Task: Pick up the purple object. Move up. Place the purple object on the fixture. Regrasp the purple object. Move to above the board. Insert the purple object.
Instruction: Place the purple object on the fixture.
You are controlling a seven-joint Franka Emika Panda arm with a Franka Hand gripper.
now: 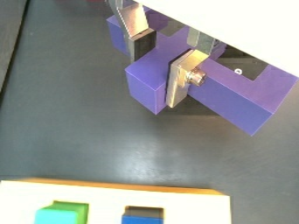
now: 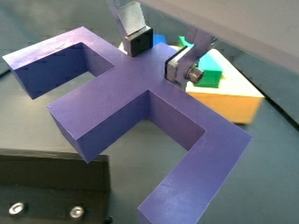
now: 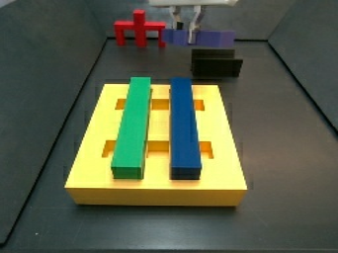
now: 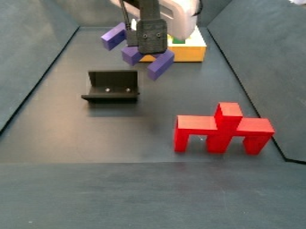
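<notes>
My gripper [image 1: 163, 61] [image 2: 160, 54] is shut on the purple object [image 1: 233, 92] [image 2: 117, 96], its silver fingers pressing both sides of one arm of the cross. In both side views the gripper [image 3: 189, 25] [image 4: 149, 40] holds the purple object [image 3: 211, 40] [image 4: 162, 64] off the floor, tilted. The black fixture [image 3: 215, 64] [image 4: 110, 87] [image 2: 47, 188] stands on the floor close by and holds nothing. The yellow board [image 3: 158, 183] [image 1: 117, 197] [image 2: 228, 96] [image 4: 191, 52] carries a green bar [image 3: 132, 124] and a blue bar [image 3: 185, 124].
A red legged piece [image 3: 136, 30] [image 4: 223, 130] stands on the dark floor, apart from the fixture. Dark walls close in the workspace on both sides.
</notes>
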